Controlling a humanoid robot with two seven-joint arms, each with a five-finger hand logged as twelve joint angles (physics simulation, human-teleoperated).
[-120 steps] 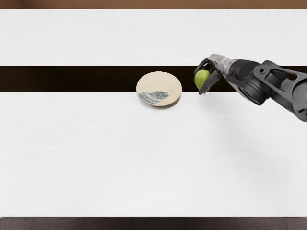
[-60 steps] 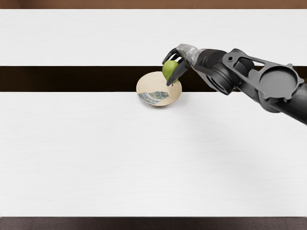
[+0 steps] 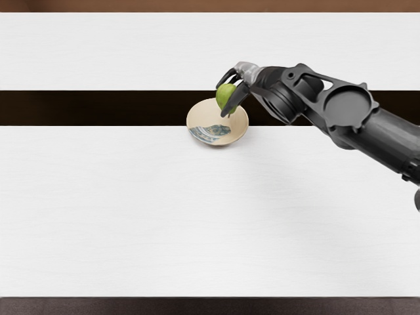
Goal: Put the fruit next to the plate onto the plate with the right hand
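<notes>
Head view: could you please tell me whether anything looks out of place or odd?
Nothing is spilled or damaged. The plate sits at the table edge beside a dark gap; the right hand holds the fruit over its far rim.

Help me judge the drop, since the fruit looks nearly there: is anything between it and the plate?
Nothing visible does. The right hand grips the fruit over the far rim of the plate, and no other object shows between fruit and plate.
</notes>
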